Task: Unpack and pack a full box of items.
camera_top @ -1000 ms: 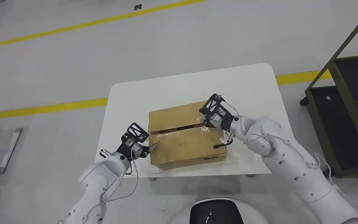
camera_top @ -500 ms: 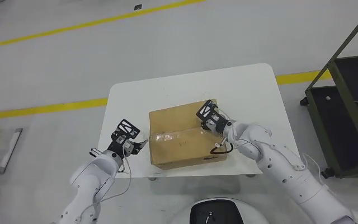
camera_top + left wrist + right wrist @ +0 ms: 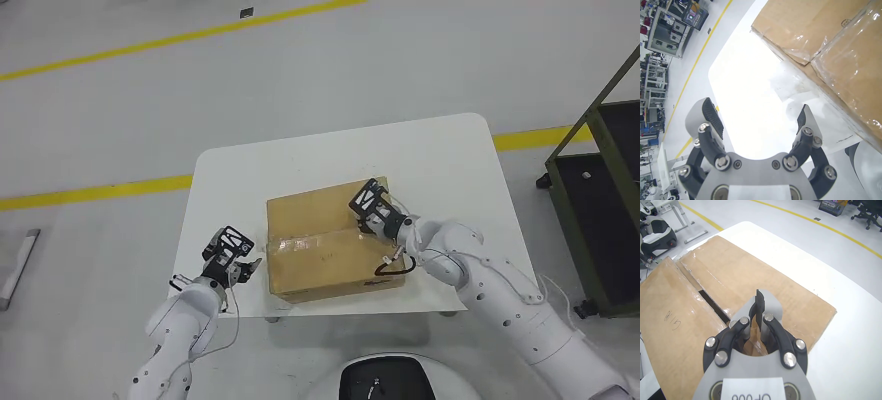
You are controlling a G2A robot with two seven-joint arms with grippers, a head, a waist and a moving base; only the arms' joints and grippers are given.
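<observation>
A brown cardboard box [image 3: 325, 245] with clear tape along its top seam sits in the middle of the white table [image 3: 300, 170]. My right gripper [image 3: 366, 206] is over the box's right end, its fingers shut with nothing between them [image 3: 759, 302]. In the right wrist view the two top flaps [image 3: 745, 275] lie nearly flat, with a narrow dark slit [image 3: 713, 306] between them. My left gripper [image 3: 240, 266] hangs low beside the box's left end, a short way off it. Its fingers [image 3: 712, 117] stand open over bare table, with the taped box side [image 3: 829, 37] beyond them.
A green metal rack [image 3: 600, 190] stands on the floor to the right of the table. Bare table top runs behind the box and along both its ends; the table's front edge lies close to the box.
The dark gap along the box's top seam has narrowed. My left gripper has drawn back from the box's left end. My right gripper has shifted slightly inward over the right end.
</observation>
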